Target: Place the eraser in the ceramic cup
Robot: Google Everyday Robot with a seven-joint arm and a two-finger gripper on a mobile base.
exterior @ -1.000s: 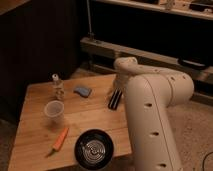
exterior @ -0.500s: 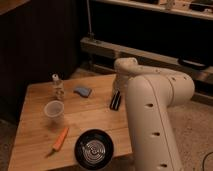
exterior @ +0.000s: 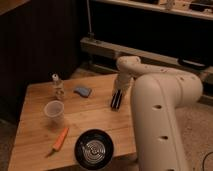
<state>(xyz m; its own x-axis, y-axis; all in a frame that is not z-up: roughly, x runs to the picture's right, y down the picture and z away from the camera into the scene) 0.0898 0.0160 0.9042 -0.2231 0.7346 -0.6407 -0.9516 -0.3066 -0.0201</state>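
Observation:
My gripper (exterior: 115, 103), black with a pale lengthwise stripe, is at the table's right side, pointing down toward the tabletop. My gripper (exterior: 119, 92) is at the end of the white arm. Whether it grips the eraser does not show. The ceramic cup (exterior: 53, 113), pale and tapered, stands upright on the left part of the wooden table (exterior: 95, 120), well to the left of the gripper.
A small clear bottle (exterior: 58, 86) stands behind the cup. A blue-grey lump (exterior: 83, 91) lies at the back middle. An orange carrot and a black round pan (exterior: 93, 148) lie near the front edge. My white arm (exterior: 160, 110) fills the right side.

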